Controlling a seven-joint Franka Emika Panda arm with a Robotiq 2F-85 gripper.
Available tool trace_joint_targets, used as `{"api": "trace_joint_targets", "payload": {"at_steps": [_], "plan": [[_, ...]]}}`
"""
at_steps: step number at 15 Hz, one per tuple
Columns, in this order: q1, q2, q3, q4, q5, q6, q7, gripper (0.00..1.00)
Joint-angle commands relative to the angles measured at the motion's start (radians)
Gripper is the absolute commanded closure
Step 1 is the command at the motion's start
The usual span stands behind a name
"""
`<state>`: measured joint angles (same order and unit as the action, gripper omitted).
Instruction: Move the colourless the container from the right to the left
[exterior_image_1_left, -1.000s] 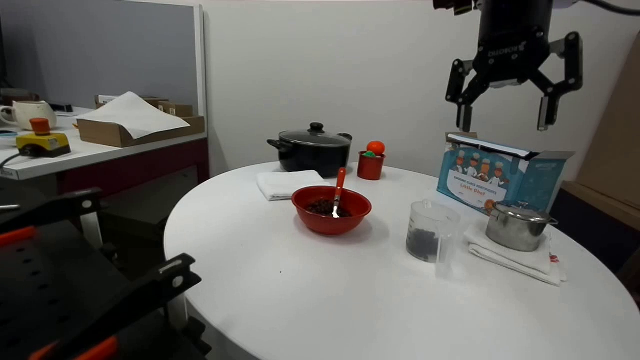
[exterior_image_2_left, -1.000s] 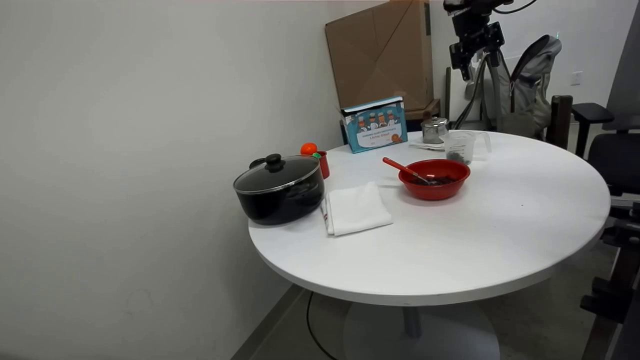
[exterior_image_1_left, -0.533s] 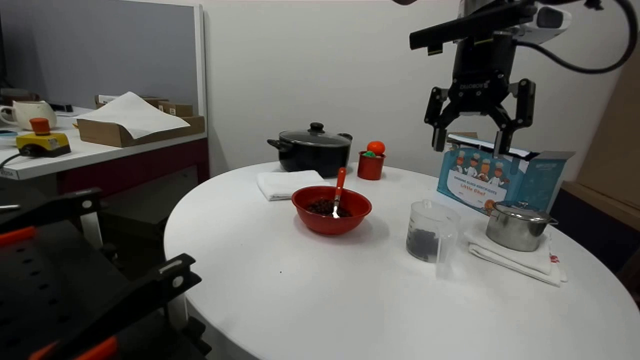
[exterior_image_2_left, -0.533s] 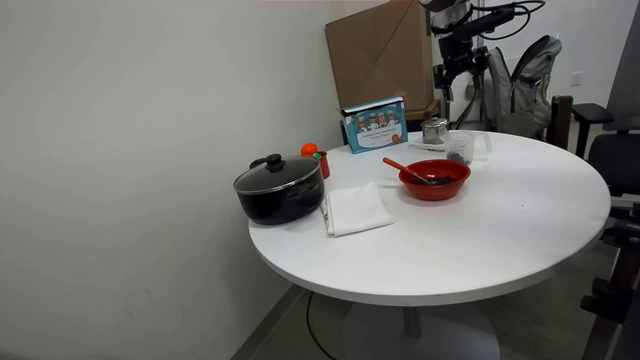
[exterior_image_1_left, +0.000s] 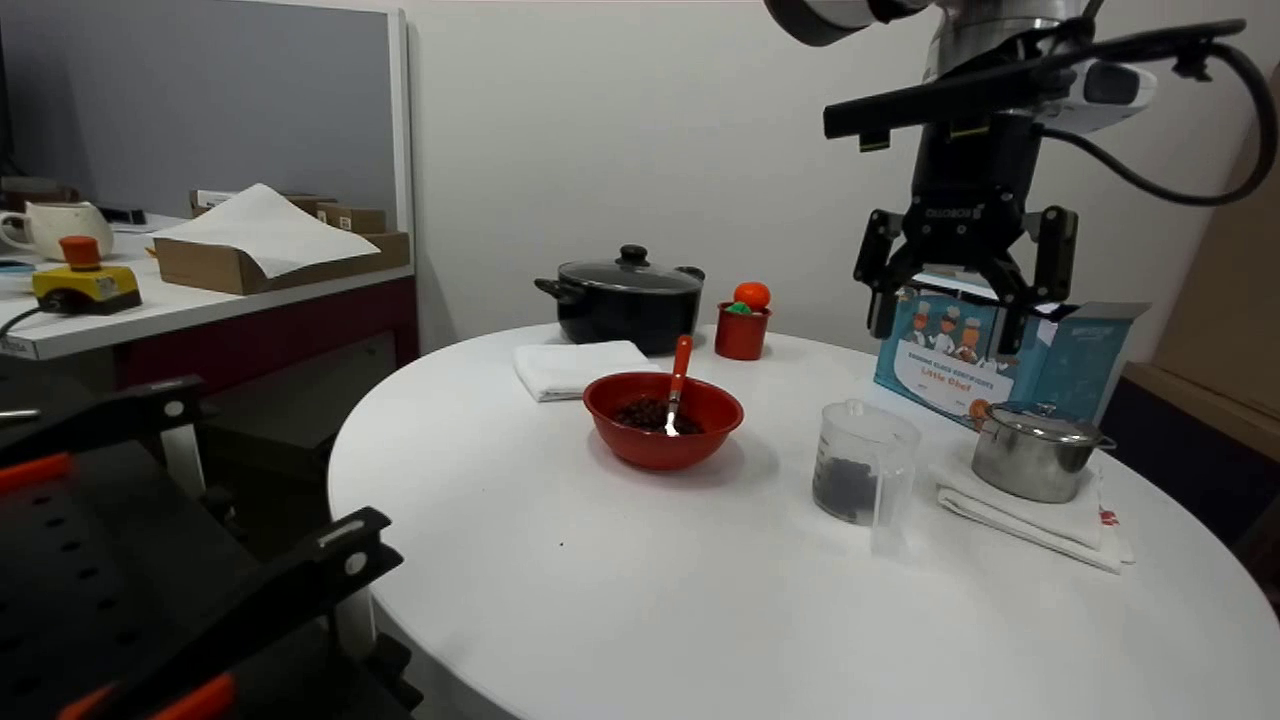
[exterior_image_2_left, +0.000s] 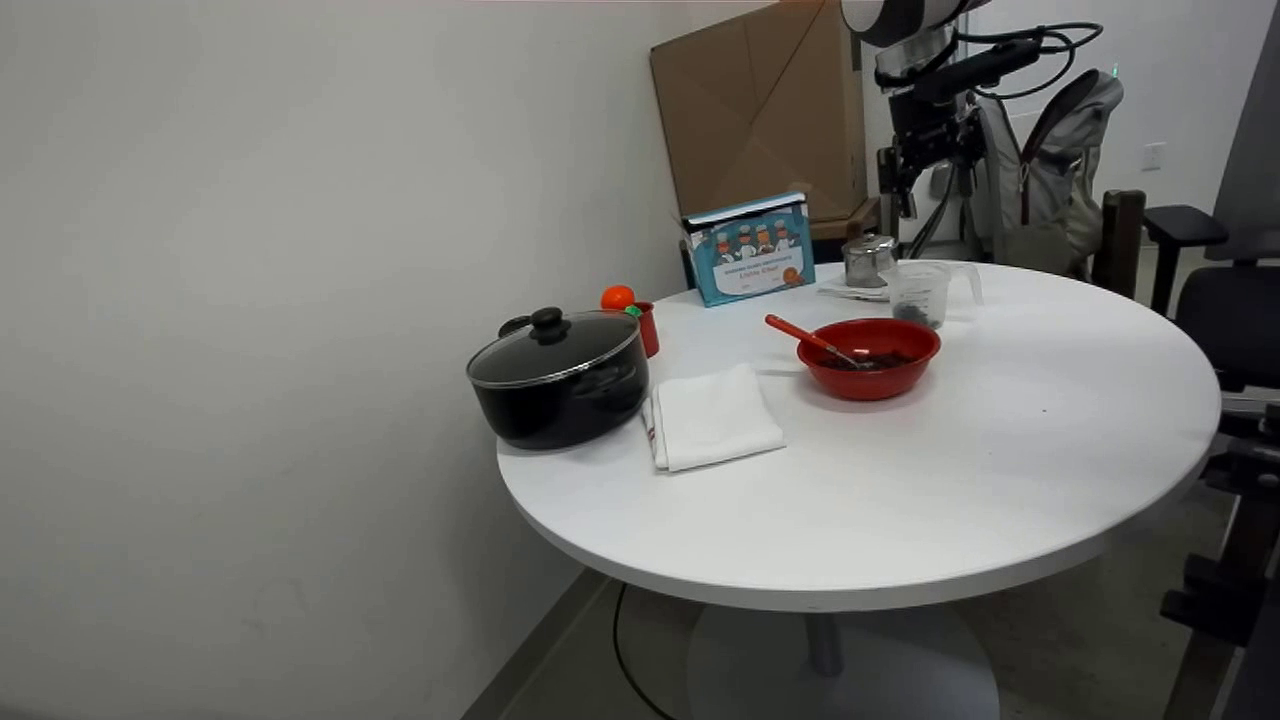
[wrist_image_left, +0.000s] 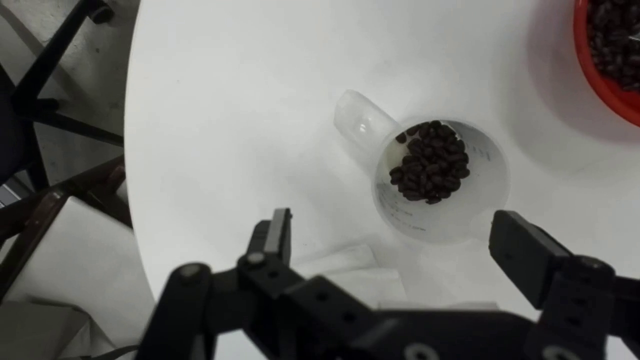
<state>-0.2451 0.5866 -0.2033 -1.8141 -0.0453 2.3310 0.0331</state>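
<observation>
The colourless container (exterior_image_1_left: 845, 480) is a clear cup with a handle and dark beans at the bottom. It stands upright on the white table between the red bowl (exterior_image_1_left: 660, 440) and the metal pot (exterior_image_1_left: 1035, 455). It also shows in an exterior view (exterior_image_2_left: 915, 295) behind the red bowl, and in the wrist view (wrist_image_left: 450, 220) beyond the fingertips. My gripper (exterior_image_1_left: 944, 325) is open and empty, pointing down, above the table and higher than the container. In the wrist view my gripper (wrist_image_left: 392, 220) has its fingers wide apart, with the container's near rim between and ahead of them.
The metal pot sits on a folded white cloth (exterior_image_1_left: 1060, 535) beside the container. A blue box (exterior_image_1_left: 950, 360) stands behind it. A spoon (exterior_image_1_left: 679, 380) leans in the red bowl. A black pot (exterior_image_1_left: 630, 300), a red cup (exterior_image_1_left: 740, 335) and another cloth (exterior_image_1_left: 580, 368) are farther back.
My gripper has come down and shifted left in an exterior view, nearer the container's height. It stays open. The container and other objects have not moved.
</observation>
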Motion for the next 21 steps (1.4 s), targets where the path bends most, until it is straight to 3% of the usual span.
{"api": "trace_joint_targets", "payload": {"at_steps": [1,14,17,18,19,21], "plan": [[-0.005,0.048,-0.003,0.017,0.006,0.05,0.017,0.0],[-0.021,0.155,0.005,0.014,0.015,0.207,-0.004,0.0],[-0.026,0.174,0.008,0.015,0.017,0.218,-0.006,0.06],[-0.027,0.18,0.009,0.016,0.018,0.221,-0.006,0.29],[-0.027,0.184,0.01,0.015,0.018,0.224,-0.006,0.29],[-0.03,0.194,0.014,0.018,0.022,0.228,-0.008,0.43]]}}
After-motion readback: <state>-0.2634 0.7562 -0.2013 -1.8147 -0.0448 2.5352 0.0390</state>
